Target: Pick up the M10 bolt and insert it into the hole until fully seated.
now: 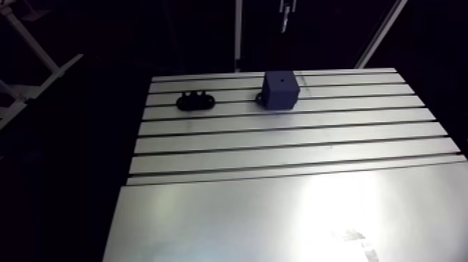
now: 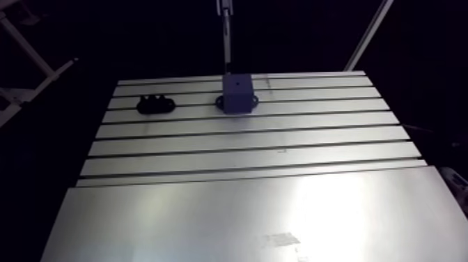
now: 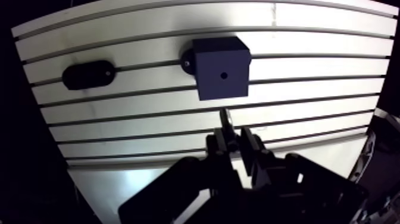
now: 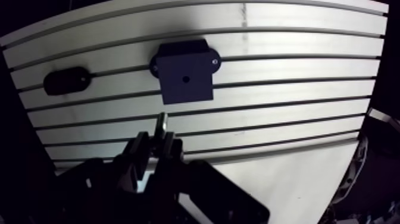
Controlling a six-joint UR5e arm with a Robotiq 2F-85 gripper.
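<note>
Wrist view shows the claw (image 3: 233,136) closed to a narrow gap, clamping the bolt (image 3: 224,119) between its fingers. The bolt hangs above the table (image 3: 309,77), on the near side of the block (image 3: 221,68) and short of its hole (image 3: 222,75). A black holder (image 3: 88,74) lies far left.

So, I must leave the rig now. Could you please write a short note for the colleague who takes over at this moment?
The gripper is shut on the M10 bolt, which sticks out ahead of it.
The dark block stands on the slotted table. The hole in its top face has nothing in it.
The gripper hangs above the table, short of the block and not over the hole.
The black holder lies beside the block, apart from it.
Done: the bolt is picked up.
Left: line the bolt up with the hole and insert it until fully seated.
</note>
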